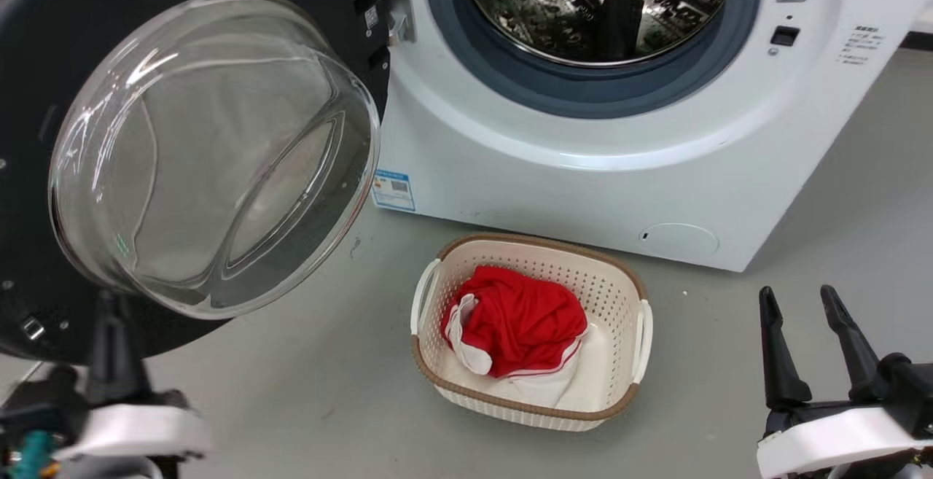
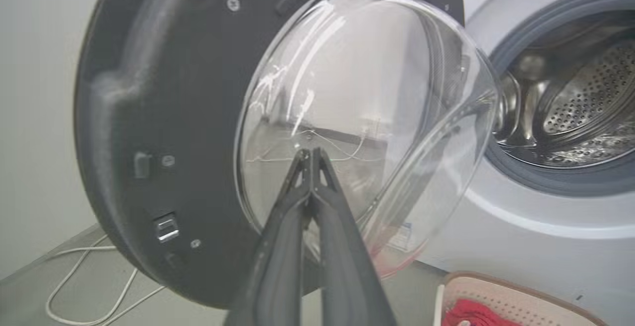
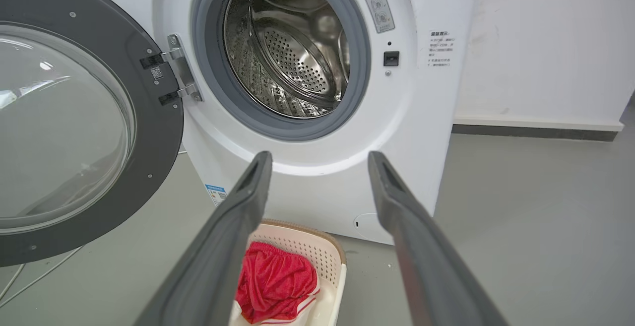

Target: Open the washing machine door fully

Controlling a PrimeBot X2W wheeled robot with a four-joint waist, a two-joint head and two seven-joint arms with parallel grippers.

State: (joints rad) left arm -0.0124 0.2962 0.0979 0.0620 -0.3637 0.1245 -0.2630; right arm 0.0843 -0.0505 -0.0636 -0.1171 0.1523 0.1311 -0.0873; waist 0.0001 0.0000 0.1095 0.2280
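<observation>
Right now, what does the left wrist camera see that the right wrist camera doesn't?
Left wrist view's extras: the shut left claw and the small silver latch on the door's rim. Right wrist view's extras: the open right claw, the silver door hinge and the small round white flap. Shared: the big round black glass-windowed washing machine door, the shiny steel drum and the cream plastic basket holding red cloth.

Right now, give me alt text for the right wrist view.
The washing machine door stands swung open at left, baring the steel drum. The right claw, open, points at the machine's white front, above a basket holding a red garment.
</observation>
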